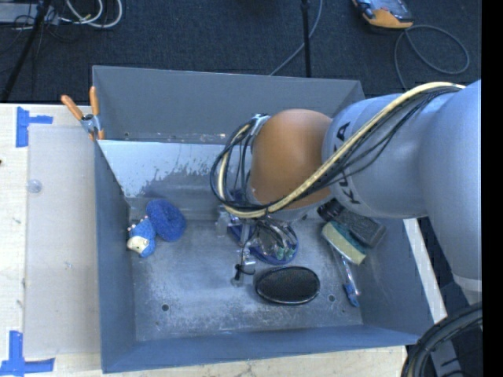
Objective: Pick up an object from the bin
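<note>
Grey bin (pixel 157 293) holds blue plush toy (pixel 161 222), black oval (pixel 288 284) (beside end effector (pixel 255 255), grip unclear).

1. The gripper (pixel 259 254) sits low under the arm's rounded orange cover (pixel 287 159) and looped black-and-yellow cables (pixel 236 175), which hide most of it.
2. Small blue bits (pixel 230 224) just beside the gripper are too tangled to tell whether they are loose or part of it.
3. The grey arm (pixel 409 163) overlaps a dark flat block (pixel 357 225) and the far end of a yellow-and-green sponge (pixel 343 242).
4. The arm runs out of frame at the right.
5. The pale end (pixel 140 244) of a blue fuzzy toy (pixel 165 220) is too small to identify.
</note>
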`<move>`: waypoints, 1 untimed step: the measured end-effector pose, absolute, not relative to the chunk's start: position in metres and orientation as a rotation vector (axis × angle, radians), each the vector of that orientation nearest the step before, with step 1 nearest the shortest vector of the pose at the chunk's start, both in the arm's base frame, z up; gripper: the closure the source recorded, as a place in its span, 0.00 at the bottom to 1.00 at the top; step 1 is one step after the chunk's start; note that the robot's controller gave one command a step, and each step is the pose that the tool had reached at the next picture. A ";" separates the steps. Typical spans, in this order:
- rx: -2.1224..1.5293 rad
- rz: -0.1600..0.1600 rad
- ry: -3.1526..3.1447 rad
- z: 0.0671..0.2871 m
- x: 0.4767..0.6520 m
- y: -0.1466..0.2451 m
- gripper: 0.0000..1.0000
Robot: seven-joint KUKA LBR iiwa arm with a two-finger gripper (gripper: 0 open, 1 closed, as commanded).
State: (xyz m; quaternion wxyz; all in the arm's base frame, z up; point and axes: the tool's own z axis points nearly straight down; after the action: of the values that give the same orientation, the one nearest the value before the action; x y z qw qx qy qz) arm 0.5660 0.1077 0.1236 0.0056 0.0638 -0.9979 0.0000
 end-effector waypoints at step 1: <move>0.181 -0.003 -3.135 0.115 0.571 0.054 0.00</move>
State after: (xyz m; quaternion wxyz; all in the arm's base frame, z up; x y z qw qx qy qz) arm 0.5711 0.0545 0.1152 0.0008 0.0577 -0.9983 -0.0009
